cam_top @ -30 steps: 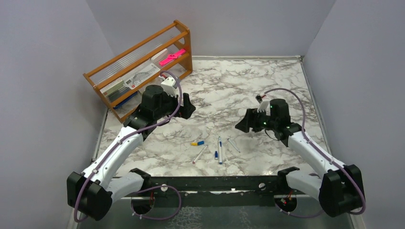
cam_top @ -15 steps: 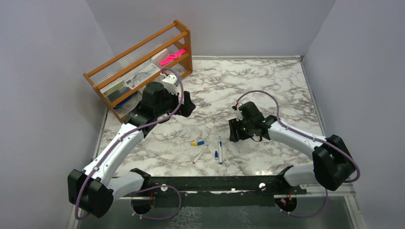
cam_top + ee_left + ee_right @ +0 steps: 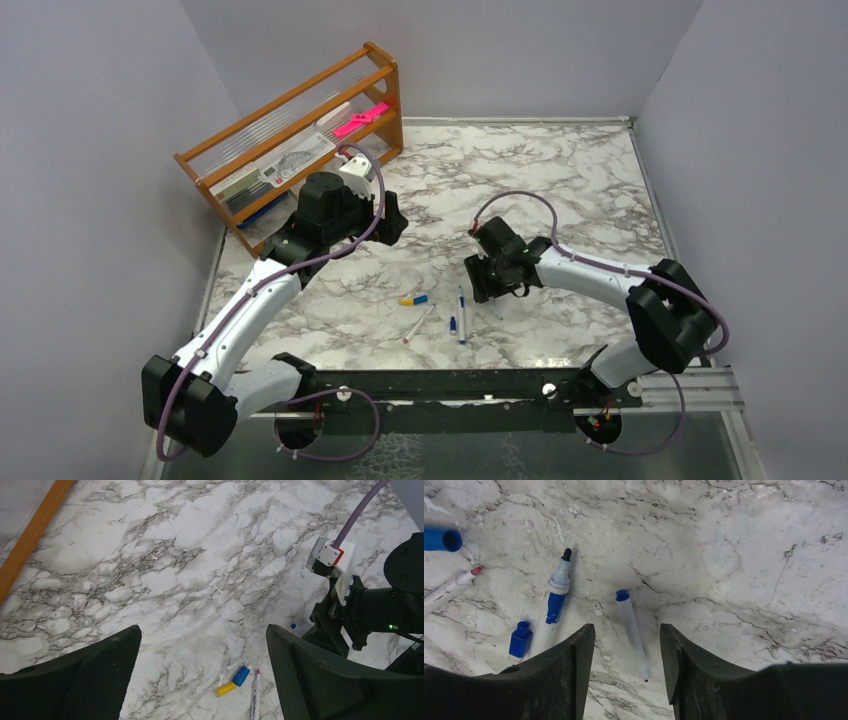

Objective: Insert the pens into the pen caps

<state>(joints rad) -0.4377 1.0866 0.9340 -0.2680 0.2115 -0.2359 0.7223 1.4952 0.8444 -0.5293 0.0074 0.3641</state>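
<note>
Pens [image 3: 461, 315]: lying on table [image 3: 560, 180], beside caps.
Caps: blue cap [image 3: 241, 675] touching yellow cap [image 3: 226, 688].
Right gripper [image 3: 626, 630]: fingers apart, thin pen [image 3: 631, 625] between them.
Left gripper [image 3: 202, 630]: fingers wide apart, over table.

The tabletop [image 3: 560, 170] is patterned in white marble with grey-black veining. White barrels are seen on the pens [image 3: 631, 625], marked blue or red. A yellow pen cap [image 3: 226, 688] and a blue pen cap [image 3: 241, 675] are shown.

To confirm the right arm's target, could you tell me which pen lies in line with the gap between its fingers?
The thin pen with the blue end, lying apart from the rest; the blue-banded pen and the red-tipped pen lie off to one side.
</note>
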